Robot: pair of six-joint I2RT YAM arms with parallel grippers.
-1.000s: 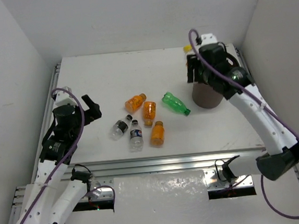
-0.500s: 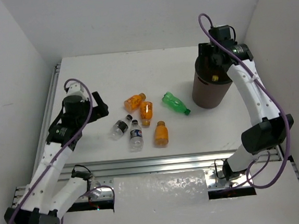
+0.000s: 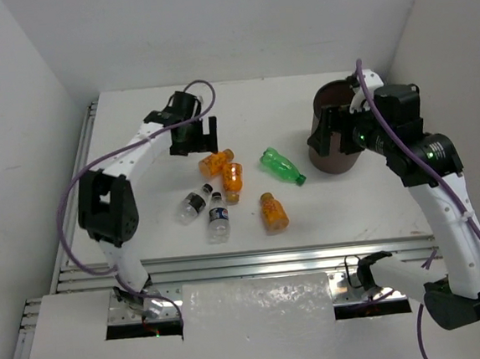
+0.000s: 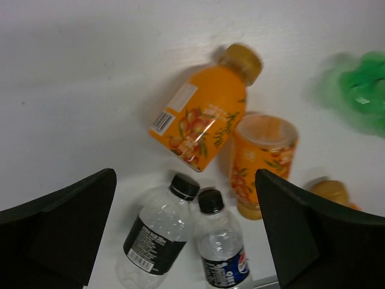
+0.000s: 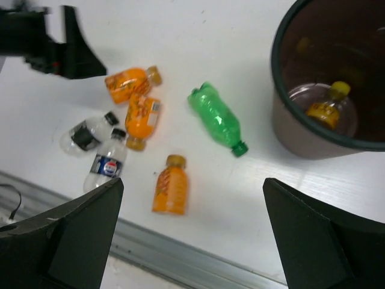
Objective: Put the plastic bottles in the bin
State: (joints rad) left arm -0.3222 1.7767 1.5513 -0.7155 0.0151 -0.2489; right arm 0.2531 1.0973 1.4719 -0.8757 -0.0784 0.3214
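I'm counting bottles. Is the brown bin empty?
Not empty: the right wrist view shows an orange bottle at the bottom of the bin.

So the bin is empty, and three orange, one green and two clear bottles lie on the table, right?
No, the bin is not empty: the right wrist view shows one orange bottle inside it. The rest stands: three orange bottles, one green bottle and two clear bottles lie on the table.

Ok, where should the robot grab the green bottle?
Probably around its middle, from straight above. The green bottle lies flat on its side with nothing touching it, so its round body can be pinched across.
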